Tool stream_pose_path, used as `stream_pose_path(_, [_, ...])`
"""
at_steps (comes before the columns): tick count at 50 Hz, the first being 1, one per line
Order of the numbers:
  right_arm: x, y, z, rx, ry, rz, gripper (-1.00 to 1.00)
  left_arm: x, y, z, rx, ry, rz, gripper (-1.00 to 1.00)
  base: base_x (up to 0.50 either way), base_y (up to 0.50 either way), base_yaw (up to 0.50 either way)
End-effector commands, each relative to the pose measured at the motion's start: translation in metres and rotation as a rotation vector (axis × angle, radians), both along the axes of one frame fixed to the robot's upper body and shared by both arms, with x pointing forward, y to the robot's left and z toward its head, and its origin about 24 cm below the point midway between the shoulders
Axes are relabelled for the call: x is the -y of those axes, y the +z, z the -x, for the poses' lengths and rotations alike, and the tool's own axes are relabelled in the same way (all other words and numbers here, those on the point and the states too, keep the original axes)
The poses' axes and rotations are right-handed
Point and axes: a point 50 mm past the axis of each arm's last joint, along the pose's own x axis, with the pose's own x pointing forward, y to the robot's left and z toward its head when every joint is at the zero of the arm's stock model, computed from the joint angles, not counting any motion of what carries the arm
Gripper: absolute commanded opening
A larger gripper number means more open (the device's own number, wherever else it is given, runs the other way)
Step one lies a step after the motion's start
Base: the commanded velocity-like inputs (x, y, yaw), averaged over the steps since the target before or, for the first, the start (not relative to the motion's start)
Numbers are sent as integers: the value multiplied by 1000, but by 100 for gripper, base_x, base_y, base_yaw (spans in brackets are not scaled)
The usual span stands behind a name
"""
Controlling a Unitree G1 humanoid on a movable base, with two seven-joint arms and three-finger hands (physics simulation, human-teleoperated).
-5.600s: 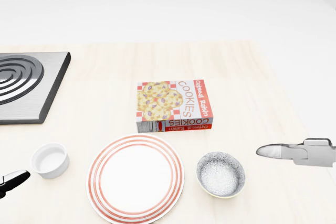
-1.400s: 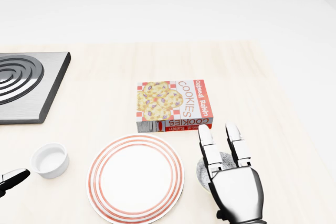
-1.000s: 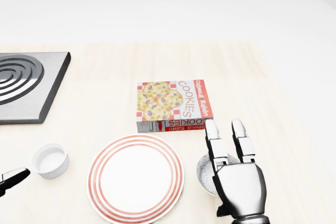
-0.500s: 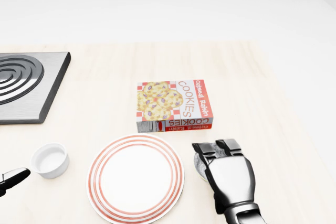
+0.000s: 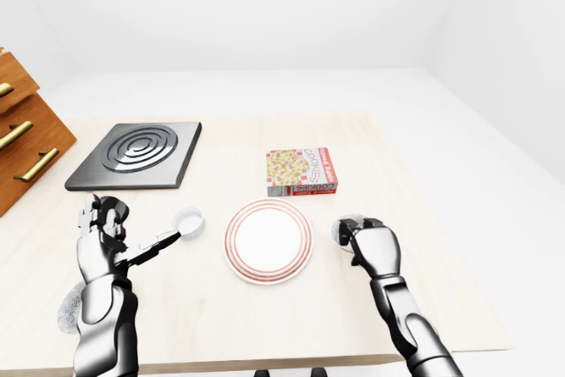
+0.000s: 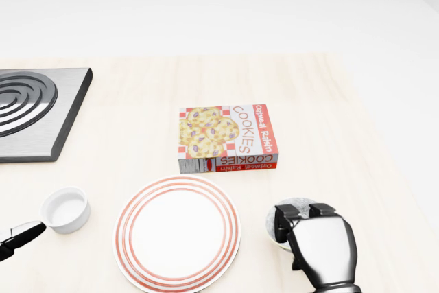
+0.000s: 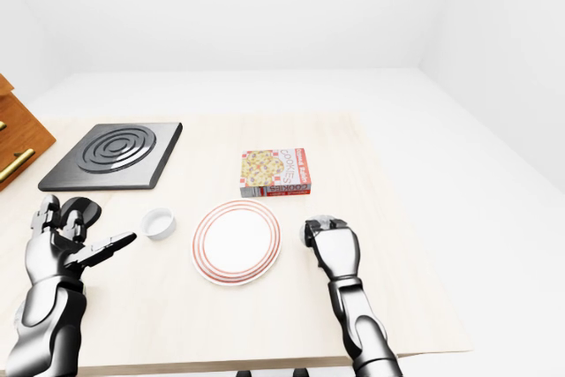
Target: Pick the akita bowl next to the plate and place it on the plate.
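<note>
The akita bowl (image 6: 295, 206), grey and speckled, sits on the wooden table just right of the red-ringed white plate (image 6: 177, 232). Only its upper rim shows in the head view. My right hand (image 6: 300, 216) covers the rest from below, with its fingers curled over that rim and shut on the bowl. The bowl is still beside the plate, apart from it. My left hand (image 5: 124, 236) hovers at the left side of the table with fingers spread, holding nothing, close to a small white ramekin (image 6: 65, 208).
A cookie box (image 6: 228, 138) lies flat just above the plate and bowl. A black stove plate (image 6: 27, 111) is at the upper left, a wooden drawer unit (image 5: 22, 143) beyond it. A second speckled thing (image 5: 64, 311) is half hidden behind my left forearm.
My right hand came in from the right, hovered open over the bowl, then curled its fingers round the rim. Since half a second ago it has shifted slightly right and down.
</note>
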Motion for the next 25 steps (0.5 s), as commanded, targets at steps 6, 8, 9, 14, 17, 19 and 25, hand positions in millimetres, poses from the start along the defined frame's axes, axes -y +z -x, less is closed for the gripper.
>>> stream_pose_path(6, [14,79,11,360,-20,151,-100,1,-3,1,-12,-4,3,100,0,0,0])
stream_pose_path(8, [15,106,14,477,-35,126,-100,1,-1,1,-2,-1,0,100,0,0,0])
stream_pose_path(9, [15,114,15,513,-46,110,-100,1,0,1,2,-1,-2,100,0,0,0])
stream_pose_path(14, [17,168,38,765,-80,-68,-100,2,5,3,22,4,-8,100,0,0,0])
stream_pose_path(17, [19,184,45,850,-89,-139,-100,1,6,3,26,6,-7,100,0,0,0])
stream_pose_path(19, [17,201,53,937,-73,-213,-100,1,3,3,16,5,-1,100,0,0,0])
stream_pose_path(25, [6,233,66,1076,29,-381,-100,1,8,2,34,8,-6,100,0,0,0])
